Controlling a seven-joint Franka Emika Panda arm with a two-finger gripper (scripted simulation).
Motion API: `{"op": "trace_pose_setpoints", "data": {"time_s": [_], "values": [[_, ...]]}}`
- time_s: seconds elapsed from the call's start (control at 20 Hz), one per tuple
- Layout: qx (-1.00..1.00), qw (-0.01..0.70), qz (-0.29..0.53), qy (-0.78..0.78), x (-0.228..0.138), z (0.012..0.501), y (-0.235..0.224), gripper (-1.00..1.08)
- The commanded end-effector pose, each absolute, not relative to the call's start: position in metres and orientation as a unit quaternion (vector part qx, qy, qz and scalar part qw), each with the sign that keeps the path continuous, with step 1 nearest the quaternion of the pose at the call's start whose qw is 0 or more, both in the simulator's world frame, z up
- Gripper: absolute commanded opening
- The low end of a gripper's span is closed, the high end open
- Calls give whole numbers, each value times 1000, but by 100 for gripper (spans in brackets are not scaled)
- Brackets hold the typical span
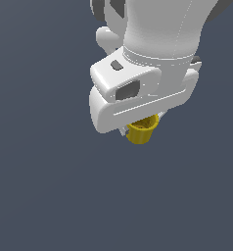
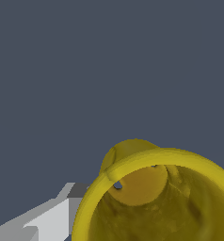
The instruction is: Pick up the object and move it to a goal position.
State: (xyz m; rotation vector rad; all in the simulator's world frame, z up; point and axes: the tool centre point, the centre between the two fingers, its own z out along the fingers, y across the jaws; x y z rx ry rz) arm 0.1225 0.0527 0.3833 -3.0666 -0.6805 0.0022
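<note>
A small yellow cup [image 1: 140,131] hangs just under my white gripper [image 1: 138,128] in the exterior view, above the plain dark grey ground. Its tapered body shows, with part of the rim and a white fingertip just below the gripper's housing. In the wrist view the cup [image 2: 156,197] fills the near corner, with its round yellow rim and brownish inside seen from above. One grey-white finger [image 2: 48,219] lies right beside the cup's outer wall. The gripper looks shut on the cup, which is held upright and slightly tilted.
The dark grey ground [image 1: 50,186] spreads around in both views with nothing else on it. The arm's white wrist and link [image 1: 157,34] fill the upper part of the exterior view.
</note>
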Motion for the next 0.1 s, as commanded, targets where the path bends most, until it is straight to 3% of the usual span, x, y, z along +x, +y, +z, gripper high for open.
{"op": "trace_pose_setpoints", "data": {"time_s": [0.0, 0.05], "values": [[-976, 0, 0, -217, 123, 385, 53, -100], [-976, 0, 0, -217, 123, 385, 53, -100]]}}
